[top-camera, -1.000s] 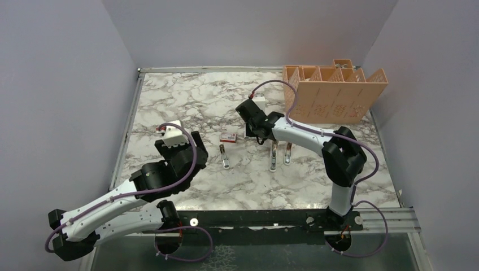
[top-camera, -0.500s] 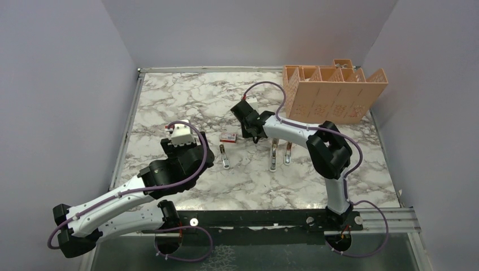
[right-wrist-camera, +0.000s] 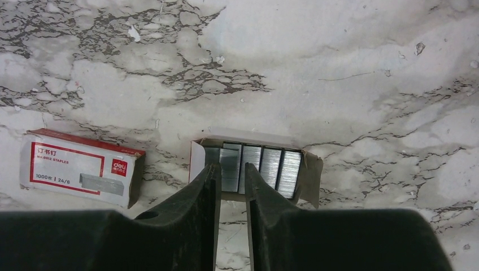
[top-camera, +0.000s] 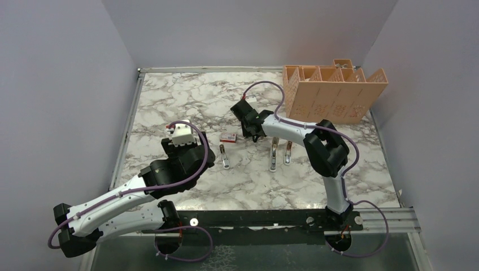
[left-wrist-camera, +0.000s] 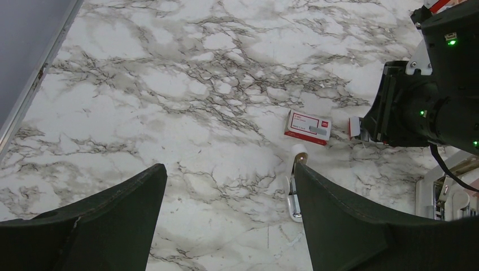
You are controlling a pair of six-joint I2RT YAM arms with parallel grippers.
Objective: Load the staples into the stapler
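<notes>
The staples [right-wrist-camera: 265, 166] are several silvery strips lying side by side in a small open tray. My right gripper [right-wrist-camera: 230, 169] is down at the tray's near edge. Its fingers stand a narrow gap apart, straddling one strip near the left end. In the top view the right gripper [top-camera: 252, 133] hides the tray. The red-and-white box [right-wrist-camera: 79, 169] lies just left of it [top-camera: 228, 136] [left-wrist-camera: 308, 127]. A slim silvery stapler [top-camera: 225, 157] [left-wrist-camera: 294, 189] lies in front of the box. My left gripper [left-wrist-camera: 229, 169] [top-camera: 199, 153] is wide open and empty, above the table left of the stapler.
Two more slim silvery pieces [top-camera: 273, 155] [top-camera: 288, 152] lie right of the stapler. A peach slotted organizer [top-camera: 333, 93] stands at the back right. A metal rail [top-camera: 131, 124] runs along the table's left edge. Grey walls enclose the table.
The left arm moved slightly right, toward the stapler, then held. The right gripper shifted slightly left over the tray and its elbow folded in. Little has moved in the last half second.
</notes>
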